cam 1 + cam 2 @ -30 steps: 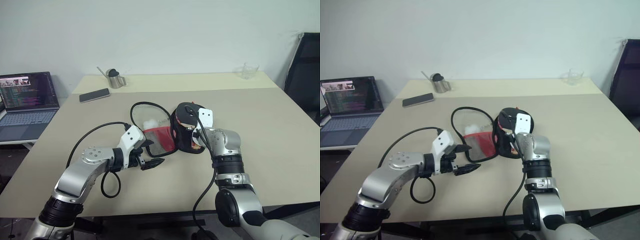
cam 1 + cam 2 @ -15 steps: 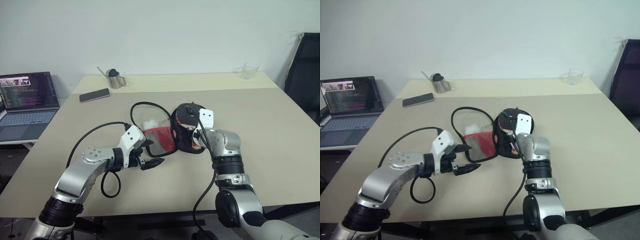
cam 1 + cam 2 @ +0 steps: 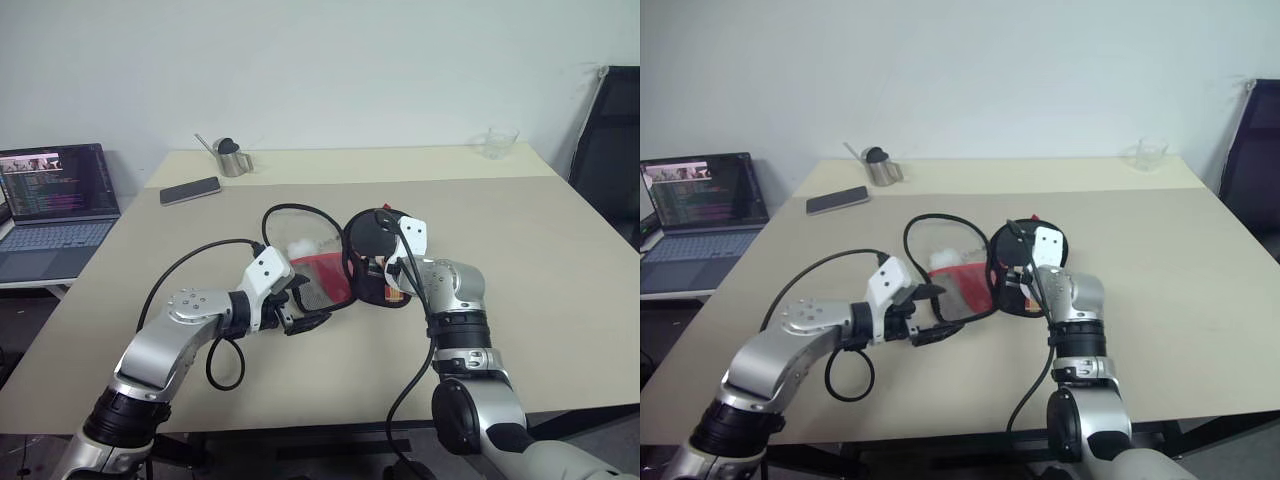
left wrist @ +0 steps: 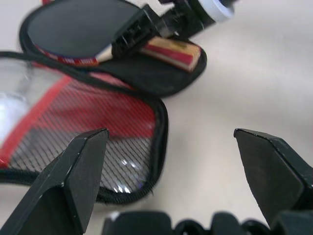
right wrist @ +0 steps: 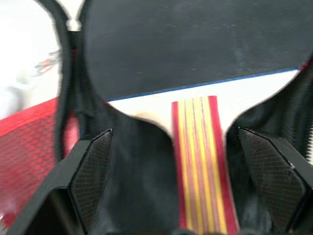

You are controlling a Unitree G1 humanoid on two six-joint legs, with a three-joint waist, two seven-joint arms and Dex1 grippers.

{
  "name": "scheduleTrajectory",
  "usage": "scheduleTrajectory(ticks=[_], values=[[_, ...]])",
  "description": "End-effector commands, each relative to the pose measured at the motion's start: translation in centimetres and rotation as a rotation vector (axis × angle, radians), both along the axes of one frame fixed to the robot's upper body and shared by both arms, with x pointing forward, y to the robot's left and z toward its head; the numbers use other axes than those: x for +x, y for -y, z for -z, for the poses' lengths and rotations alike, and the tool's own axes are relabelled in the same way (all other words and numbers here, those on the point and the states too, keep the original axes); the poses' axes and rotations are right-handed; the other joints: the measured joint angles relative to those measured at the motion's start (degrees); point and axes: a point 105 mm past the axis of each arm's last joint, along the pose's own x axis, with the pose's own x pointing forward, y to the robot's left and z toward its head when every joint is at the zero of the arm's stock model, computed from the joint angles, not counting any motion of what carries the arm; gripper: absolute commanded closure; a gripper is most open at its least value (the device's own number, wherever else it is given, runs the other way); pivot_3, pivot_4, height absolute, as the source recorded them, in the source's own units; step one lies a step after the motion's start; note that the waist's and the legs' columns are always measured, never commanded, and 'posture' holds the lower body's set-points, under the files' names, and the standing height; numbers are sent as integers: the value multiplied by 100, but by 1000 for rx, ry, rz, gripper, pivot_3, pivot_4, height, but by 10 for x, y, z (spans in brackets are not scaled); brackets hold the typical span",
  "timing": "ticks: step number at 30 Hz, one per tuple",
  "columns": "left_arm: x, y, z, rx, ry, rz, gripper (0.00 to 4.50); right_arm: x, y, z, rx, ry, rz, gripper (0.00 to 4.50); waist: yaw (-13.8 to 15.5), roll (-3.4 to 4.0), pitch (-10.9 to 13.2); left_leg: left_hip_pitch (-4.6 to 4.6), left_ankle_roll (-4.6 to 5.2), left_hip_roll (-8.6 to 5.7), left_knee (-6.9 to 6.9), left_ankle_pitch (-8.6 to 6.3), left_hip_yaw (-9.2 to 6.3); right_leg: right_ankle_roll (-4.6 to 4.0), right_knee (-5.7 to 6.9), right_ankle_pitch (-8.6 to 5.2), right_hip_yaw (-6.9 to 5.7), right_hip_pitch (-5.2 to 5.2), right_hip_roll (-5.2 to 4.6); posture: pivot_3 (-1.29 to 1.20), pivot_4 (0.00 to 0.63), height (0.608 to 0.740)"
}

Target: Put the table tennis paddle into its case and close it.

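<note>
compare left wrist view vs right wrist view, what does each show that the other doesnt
Left wrist view alone: bare table, the handle's butt end, the right gripper over the paddle, and the left gripper open. Right wrist view alone: the handle's stripes seen head-on, between the open right fingers. Both: the paddle lying on the open case's black half, with the red mesh half beside it.

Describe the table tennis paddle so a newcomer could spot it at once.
Start at the big beige table and find the opened case near its middle, between the two arms. The table tennis paddle lies on the case's black half, just ahead of the right pincer. Unlike the soft red mesh flap beside it, it is a rigid bat with a striped wooden handle.
</note>
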Motion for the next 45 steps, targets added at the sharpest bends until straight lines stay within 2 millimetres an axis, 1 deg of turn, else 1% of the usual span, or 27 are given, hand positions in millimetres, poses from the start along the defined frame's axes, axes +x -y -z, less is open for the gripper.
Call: scheduleTrajectory(ticks=[1, 2, 4, 5, 7, 9, 11, 13, 14, 17, 19, 22, 24, 25, 28, 32, 36, 39, 41, 45], values=[[8, -30, -26, -21, 79, -73, 0, -5, 6, -63, 56, 216, -199, 22, 0, 2, 1, -2, 0, 0, 1, 0, 0, 0, -2, 0, -1, 0, 0, 0, 150, 740], [10, -42, -31, -17, 86, -97, 0, -13, 7, -72, 49, 248, -300, 22, 0, 2, 1, -4, 1, 0, 1, 0, 0, 0, -3, 0, -3, -1, 0, 0, 150, 740], [11, -60, -36, 1, 89, -127, 0, -29, 9, -78, 40, 270, -459, 22, 1, 2, 1, -5, 4, 3, -1, -2, -2, 0, -8, 0, -9, -2, 4, 0, 150, 740], [12, -70, -36, 19, 82, -146, 0, -35, 13, -81, 38, 296, -513, 22, 6, 1, 1, -4, 6, 7, -4, -3, -1, 1, -13, -1, -11, 0, 9, 0, 150, 740], [16, -89, -35, 51, 73, -192, 0, -42, 25, -83, 16, 325, -585, 22, 5, 0, 0, 1, 23, 20, -6, -14, 7, 1, -22, -1, -13, 6, 22, 0, 150, 740], [23, -104, -33, 61, 60, -247, 0, -57, 33, -80, -67, 358, -718, 22, 12, -1, 0, 8, 34, 33, -5, -21, 20, 1, -23, -1, -14, 11, 29, 0, 150, 740], [31, -109, -29, 48, 44, -278, 0, -71, 35, -77, -105, 378, -837, 22, 39, -1, 0, 5, 36, 34, -3, -22, 22, 1, -23, 0, -16, 11, 31, 0, 150, 740], [41, -106, -24, 48, 32, -294, 373, -79, 36, -80, -118, 422, -910, 0, 69, -1, 1, 3, 36, 35, -1, -22, 23, 1, -23, 0, -18, 10, 31, 0, 150, 740], [44, -104, -20, 49, 26, -294, 565, -82, 35, -83, -113, 447, -939, 0, 74, -2, 1, 3, 35, 36, 1, -22, 25, 1, -22, 0, -17, 10, 31, 0, 150, 740], [59, -94, -4, 82, -12, -316, 1650, -92, 32, -93, -79, 501, -1018, 0, 109, -4, -1, 5, 32, 38, 5, -21, 25, 1, -21, 3, -18, 13, 30, 0, 150, 740], [63, -89, 10, 172, -23, -311, 2411, -98, 30, -99, -58, 534, -1064, 0, 107, -4, -1, 4, 21, 39, 6, -15, 24, 0, -22, 4, -15, 12, 30, 0, 150, 740], [69, -78, 17, 203, -34, -302, 3509, -110, 27, -108, -34, 573, -1124, 0, 116, -4, 0, -1, 16, 40, 5, -15, 28, -1, -22, 4, -10, 5, 30, 0, 150, 740], [71, -77, 20, 223, -38, -314, 4268, -113, 26, -111, -35, 583, -1141, 0, 126, -5, 0, -11, 13, 41, 7, -14, 17, -1, -27, 4, -11, 3, 29, 0, 150, 740], [72, -78, 21, 234, -38, -318, 4479, -113, 26, -111, -40, 585, -1142, 0, 126, -5, 0, -12, 12, 41, 7, -14, 16, -1, -28, 5, -11, 3, 29, 0, 150, 740], [75, -75, 24, 260, -40, -326, 4479, -110, 27, -112, -54, 595, -1116, 0, 127, -5, 0, -11, 11, 40, 8, -14, 17, -1, -28, 5, -10, 4, 27, 0, 150, 740], [75, -57, 14, 199, -27, -287, 4479, -107, 27, -111, -78, 598, -1102, 0, 137, -5, 0, -11, 11, 40, 8, -14, 17, -1, -27, 5, -10, 4, 26, 0, 150, 740], [73, -15, -14, 15, 39, -175, 4479, -98, 35, -109, -132, 592, -1049, 0, 160, -6, 0, -15, 11, 39, 12, -14, 16, -1, -27, 5, -11, 4, 24, 0, 150, 740], [65, 15, -42, -88, 132, -62, 4479, -89, 45, -109, -176, 590, -994, 0, 187, -7, 0, -17, 10, 38, 15, -14, 15, -2, -28, 5, -12, 4, 23, 0, 150, 740], [62, 28, -57, -107, 187, -21, 4479, -83, 53, -110, -207, 592, -958, 0, 198, -7, 0, -17, 9, 38, 15, -13, 17, -2, -28, 5, -11, 3, 23, 0, 150, 740], [68, 56, -89, -130, 289, 28, 4479, -78, 77, -119, -263, 605, -897, 0, 210, -8, 1, -17, 8, 38, 16, -13, 18, -2, -26, 5, -13, 4, 23, 0, 150, 740]])
